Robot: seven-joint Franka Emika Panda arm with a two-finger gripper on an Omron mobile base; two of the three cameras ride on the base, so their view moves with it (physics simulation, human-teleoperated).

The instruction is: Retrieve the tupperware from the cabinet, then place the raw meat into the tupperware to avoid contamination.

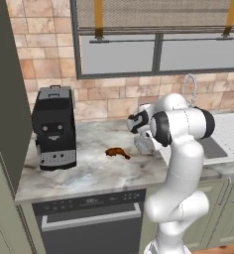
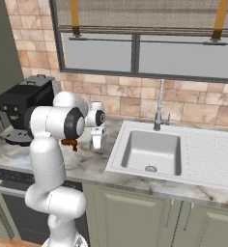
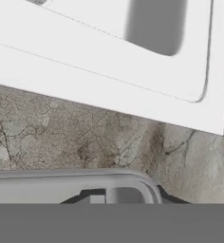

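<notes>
Tupperware (image 2: 97,139) held in the claw (image 2: 97,143), hanging low over the marble table (image 1: 89,171) just left of the sink (image 2: 152,153). Seems to sit just above the stone rather than on it, though contact cannot be told for sure. Pale grey, see-through, tilted on edge in the right base view; partly hidden behind the arm's elbow in the left base view, at (image 1: 145,145). In the hand view, rounded grey rim (image 3: 85,178) of the same box right at the bottom, with dark fingertips (image 3: 92,193) pressed against it from inside and outside; marble beyond, then the white sink edge (image 3: 133,90) across the top.

Raw meat (image 1: 117,153) lying on the table, reddish-brown, thick end to the left and tapering right, near the front-middle of the marble. Just left of the tupperware, apart from it, not touching. In the right base view most of it showing just right of the arm.

Black coffee machine (image 1: 53,128) standing at the far left of the table, well apart from the meat. Dark dishwasher front (image 1: 91,225) below the table edge. Sage-green cabinet (image 1: 2,114) side panel along the left edge. Tap (image 2: 159,108) rising behind the sink basin, against the brick-tile wall.
</notes>
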